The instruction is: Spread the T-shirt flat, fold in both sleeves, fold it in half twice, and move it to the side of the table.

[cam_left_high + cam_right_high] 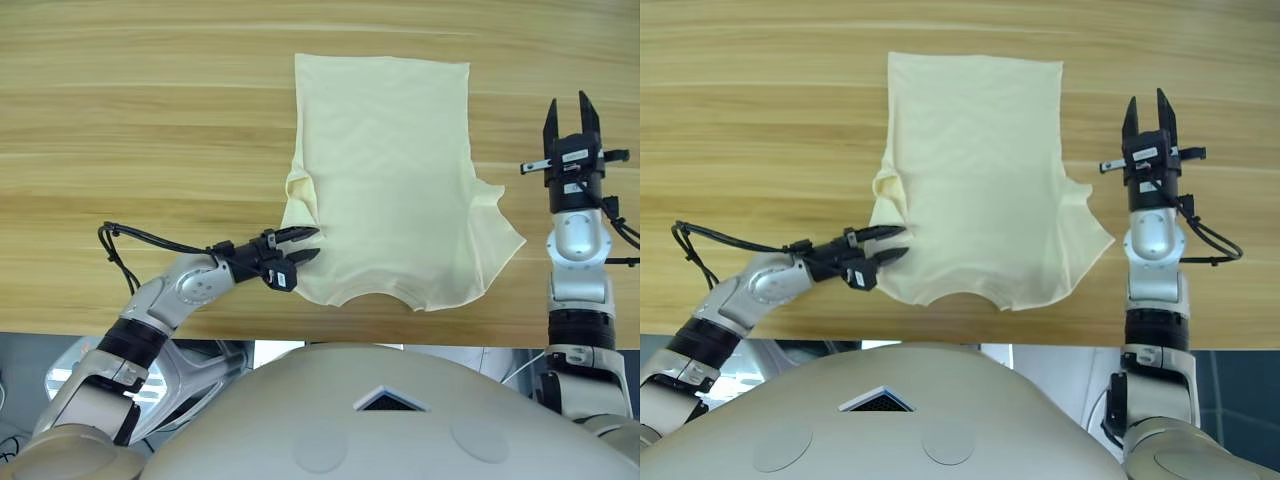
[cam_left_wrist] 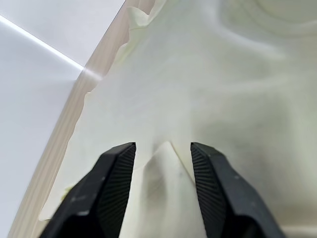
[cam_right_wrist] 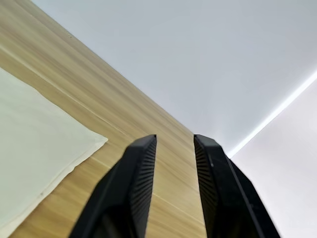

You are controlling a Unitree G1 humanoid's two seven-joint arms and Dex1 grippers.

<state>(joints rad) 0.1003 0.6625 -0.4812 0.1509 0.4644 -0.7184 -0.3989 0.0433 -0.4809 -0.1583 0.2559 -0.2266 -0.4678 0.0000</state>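
Observation:
A pale yellow T-shirt (image 1: 385, 170) lies spread on the wooden table (image 1: 130, 130), collar toward the near edge and hem at the far side. Its left sleeve is bunched and folded in; the right sleeve (image 1: 495, 235) sticks out flat. My left gripper (image 1: 308, 245) is open at the shirt's near left corner, its fingers (image 2: 116, 178) straddling a raised pinch of fabric (image 2: 163, 163). To the right of the shirt, my right gripper (image 1: 571, 112) stands open above bare wood, fingertips pointing away and nothing between them. The shirt's hem corner (image 3: 94, 141) lies beside its fingers (image 3: 141, 173).
Bare wood stretches wide to the left of the shirt and along the far side. The table's near edge (image 1: 200, 335) runs just below the collar. A narrow strip of free wood lies right of my right arm.

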